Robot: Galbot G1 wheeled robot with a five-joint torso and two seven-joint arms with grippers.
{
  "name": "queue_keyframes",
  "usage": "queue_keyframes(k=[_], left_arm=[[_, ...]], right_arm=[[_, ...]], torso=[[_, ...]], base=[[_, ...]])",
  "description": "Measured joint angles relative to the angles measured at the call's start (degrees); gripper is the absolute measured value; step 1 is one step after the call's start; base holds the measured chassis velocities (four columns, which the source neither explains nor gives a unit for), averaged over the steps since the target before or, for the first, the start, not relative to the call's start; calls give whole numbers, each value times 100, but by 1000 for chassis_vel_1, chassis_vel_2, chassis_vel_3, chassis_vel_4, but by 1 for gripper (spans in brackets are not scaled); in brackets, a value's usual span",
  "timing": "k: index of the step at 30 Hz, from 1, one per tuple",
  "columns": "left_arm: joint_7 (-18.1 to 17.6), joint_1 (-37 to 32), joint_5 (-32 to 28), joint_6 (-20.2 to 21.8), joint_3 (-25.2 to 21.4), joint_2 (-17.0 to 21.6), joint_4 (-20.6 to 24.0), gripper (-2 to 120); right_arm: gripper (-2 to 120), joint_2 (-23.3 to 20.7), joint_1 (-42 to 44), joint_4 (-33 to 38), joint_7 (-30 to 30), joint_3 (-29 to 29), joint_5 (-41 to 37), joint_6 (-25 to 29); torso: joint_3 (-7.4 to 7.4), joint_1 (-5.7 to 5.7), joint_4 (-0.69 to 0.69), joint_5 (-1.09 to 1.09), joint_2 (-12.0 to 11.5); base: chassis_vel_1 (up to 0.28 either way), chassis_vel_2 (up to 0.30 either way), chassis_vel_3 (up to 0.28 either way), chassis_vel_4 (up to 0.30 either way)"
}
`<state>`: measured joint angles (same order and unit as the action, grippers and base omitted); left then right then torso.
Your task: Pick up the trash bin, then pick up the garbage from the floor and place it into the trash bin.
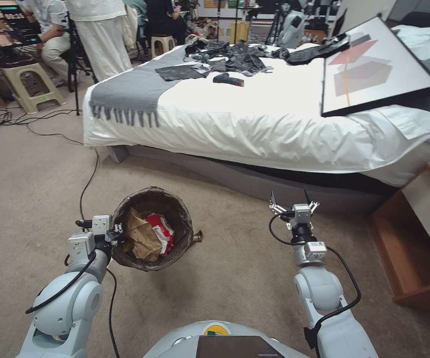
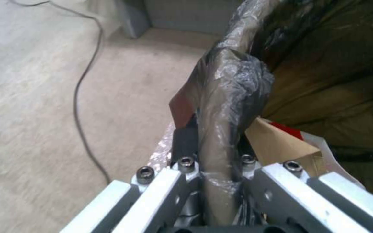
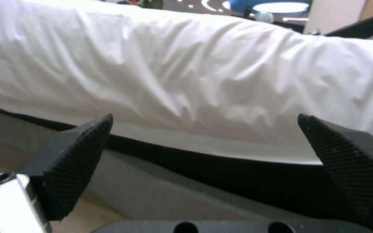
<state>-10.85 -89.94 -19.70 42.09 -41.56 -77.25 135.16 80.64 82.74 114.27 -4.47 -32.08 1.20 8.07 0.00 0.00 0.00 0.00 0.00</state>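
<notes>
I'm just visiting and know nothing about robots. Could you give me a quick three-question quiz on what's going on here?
1. True or false: the left gripper is clamped on the rim of the small round bin lined with a dark brown bag.
2. The right gripper is: A) open and holding nothing, B) holding a wrapper.
3. Fill in: the brown and red crinkled wrappers lie ____ the bin.

Key: 1 true; 2 A; 3 inside.

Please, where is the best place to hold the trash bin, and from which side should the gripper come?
Probably the bag-covered rim of the trash bin, approached from outside: it is thin enough to pinch. The left gripper already clamps it on the robot's left; the right gripper is open.
</notes>
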Motion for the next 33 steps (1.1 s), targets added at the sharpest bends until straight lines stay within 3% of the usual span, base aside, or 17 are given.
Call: queue_keyframes(k=[33], left_arm=[[-26,-42,8,6,26,75,-24,0]], right_arm=[[100,-103,-36,-153,-66,28,-10,-7]], torso=[[0,0,-1,1,0]], base=[[74,74,77,78]])
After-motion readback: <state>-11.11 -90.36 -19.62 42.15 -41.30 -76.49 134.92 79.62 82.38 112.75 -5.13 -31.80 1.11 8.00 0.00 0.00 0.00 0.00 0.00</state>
